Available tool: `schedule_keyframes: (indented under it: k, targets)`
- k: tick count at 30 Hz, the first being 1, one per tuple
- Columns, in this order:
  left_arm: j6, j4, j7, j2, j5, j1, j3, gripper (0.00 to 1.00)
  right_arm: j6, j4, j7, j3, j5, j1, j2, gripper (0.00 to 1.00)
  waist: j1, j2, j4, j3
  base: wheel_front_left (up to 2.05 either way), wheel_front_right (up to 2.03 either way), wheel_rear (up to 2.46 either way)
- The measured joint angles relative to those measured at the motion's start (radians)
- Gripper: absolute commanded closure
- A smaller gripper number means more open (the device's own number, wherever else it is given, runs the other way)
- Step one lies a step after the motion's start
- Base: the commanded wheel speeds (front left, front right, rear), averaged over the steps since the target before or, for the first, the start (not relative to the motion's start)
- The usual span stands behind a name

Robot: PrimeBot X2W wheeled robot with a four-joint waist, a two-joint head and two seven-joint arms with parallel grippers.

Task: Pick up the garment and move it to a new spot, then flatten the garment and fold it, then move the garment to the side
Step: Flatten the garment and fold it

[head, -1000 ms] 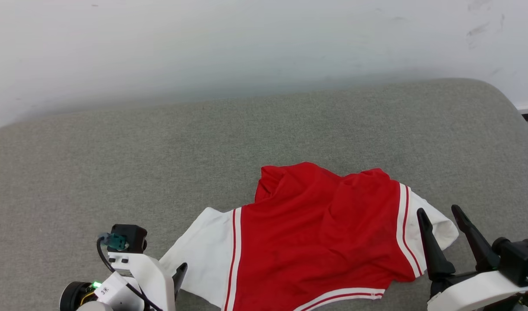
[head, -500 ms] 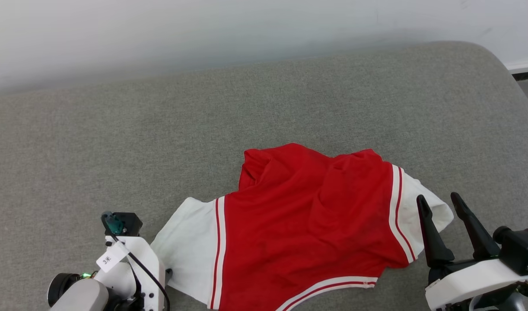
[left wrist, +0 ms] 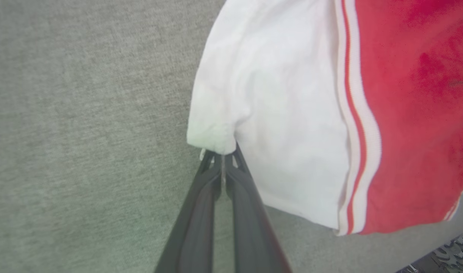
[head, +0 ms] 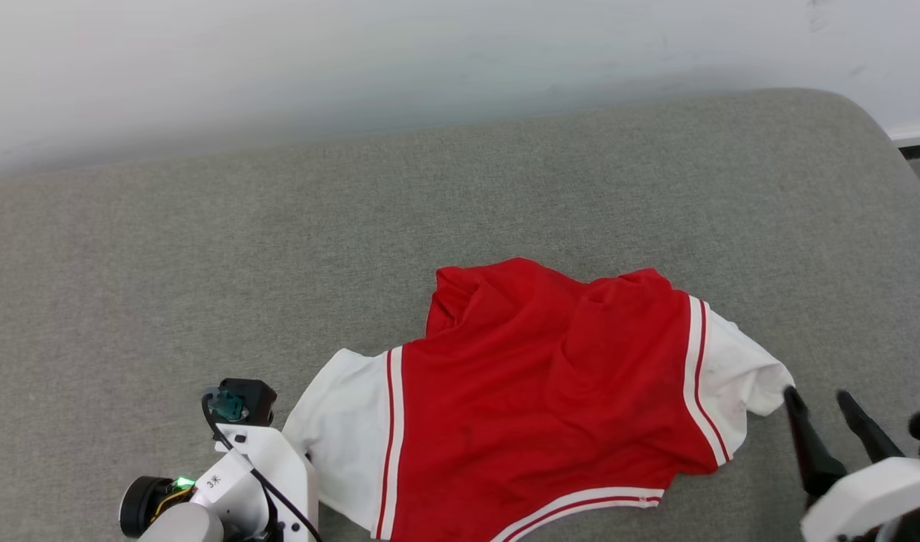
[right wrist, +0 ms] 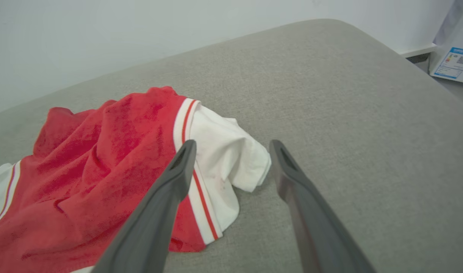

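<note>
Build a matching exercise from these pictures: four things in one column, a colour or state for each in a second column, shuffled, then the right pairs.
Column one
1. left gripper
2. right gripper
3. garment
4. padded surface

Column two
A. grey, with the shirt lying on it
B. open, fingers spread
C. red with white sleeve ends, rumpled
D. shut on the edge of a white sleeve

Pairs: 1-D, 2-B, 3-C, 4-A
</note>
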Motion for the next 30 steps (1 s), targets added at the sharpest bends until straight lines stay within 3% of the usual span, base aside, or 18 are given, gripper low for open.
schedule_keyframes:
  k: [5, 9, 19, 30]
  targets:
    - [0.032, -0.078, -0.061, -0.001, 0.019, 0.026, 0.016, 1.0, 0.0, 0.086, 0.16, -0.071, 0.05, 0.008, -0.051, 0.0, 0.0, 0.0, 0.022, -0.019, 0.0, 0.0, 0.0]
    - [0.049, -0.145, -0.08, 0.004, 0.026, 0.042, 0.023, 1.0, 0.0, 0.125, 0.275, -0.065, 0.088, -0.006, -0.105, 0.0, 0.0, 0.0, 0.038, -0.018, 0.0, 0.0, 0.0]
    - [0.075, -0.277, -0.085, 0.016, 0.069, 0.023, 0.016, 1.0, 0.0, 0.186, 0.42, 0.049, 0.126, -0.144, -0.204, 0.0, 0.0001, 0.0, 0.073, 0.036, 0.0, 0.0, 0.0]
    - [0.074, -0.289, -0.086, 0.009, 0.074, 0.004, 0.004, 1.0, 0.0, 0.354, 0.511, 0.212, 0.192, -0.256, -0.277, 0.0, 0.0, 0.0, 0.103, 0.103, 0.0, 0.0, 0.0]
